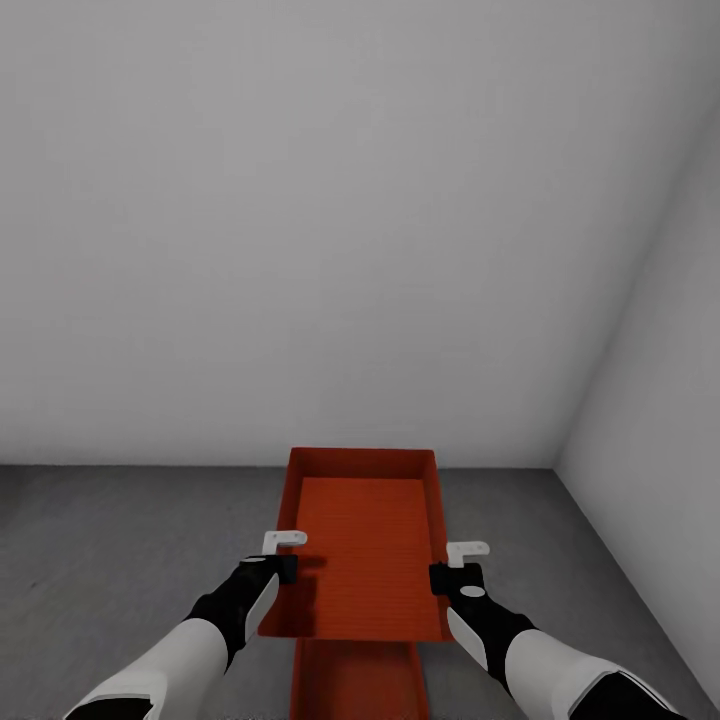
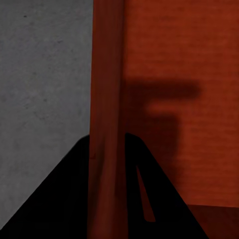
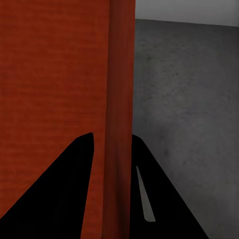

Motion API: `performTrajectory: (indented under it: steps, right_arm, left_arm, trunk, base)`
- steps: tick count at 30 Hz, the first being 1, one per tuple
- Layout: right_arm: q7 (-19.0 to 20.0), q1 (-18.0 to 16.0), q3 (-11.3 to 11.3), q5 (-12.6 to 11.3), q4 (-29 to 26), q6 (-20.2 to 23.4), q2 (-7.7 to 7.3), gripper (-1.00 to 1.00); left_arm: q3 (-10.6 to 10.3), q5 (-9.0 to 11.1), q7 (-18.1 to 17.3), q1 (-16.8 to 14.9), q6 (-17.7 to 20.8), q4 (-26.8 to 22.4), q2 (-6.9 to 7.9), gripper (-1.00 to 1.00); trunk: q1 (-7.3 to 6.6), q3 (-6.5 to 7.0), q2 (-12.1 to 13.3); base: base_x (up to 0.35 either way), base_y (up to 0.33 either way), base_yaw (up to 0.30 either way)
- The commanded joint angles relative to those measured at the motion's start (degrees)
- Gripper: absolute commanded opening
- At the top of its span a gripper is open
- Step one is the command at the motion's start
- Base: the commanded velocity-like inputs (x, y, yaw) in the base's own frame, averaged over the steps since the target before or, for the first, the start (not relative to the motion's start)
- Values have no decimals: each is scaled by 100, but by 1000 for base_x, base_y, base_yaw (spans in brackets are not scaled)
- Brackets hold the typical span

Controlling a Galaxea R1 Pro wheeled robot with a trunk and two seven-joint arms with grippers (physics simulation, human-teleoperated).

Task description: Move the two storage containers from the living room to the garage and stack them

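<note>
Concrete floor [image 1: 120,540] and pale walls [image 1: 300,220]; each claw, left [image 1: 283,566] and right [image 1: 443,574], grips the upper container [image 1: 365,540].

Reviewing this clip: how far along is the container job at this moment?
Done: both bins are in the garage, and the lower container shows beneath the held one over the grey concrete floor.
In hand: the upper container is gripped by its side walls, left gripper and right gripper, jaws straddling each wall.
Left: settle it on the lower one and release; whether it already rests there is unclear.
</note>
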Motion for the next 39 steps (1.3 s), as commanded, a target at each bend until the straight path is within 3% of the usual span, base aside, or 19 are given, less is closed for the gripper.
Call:
performTrajectory:
  steps: [1,39]
  right_arm:
    - [-10,-4,50,-85,78,-26,-4,-100]
    - [-14,-4,50,-94,78,-17,-9,-100]
  left_arm:
    - [117,-115,20,-6,45,-314,2,-100]
    - [115,-115,20,-6,39,-314,2,-100]
  trunk:
    - [2,-20,-10]
    - [2,-370,-10]
  base:
    - [0,0,0]
    - [0,0,0]
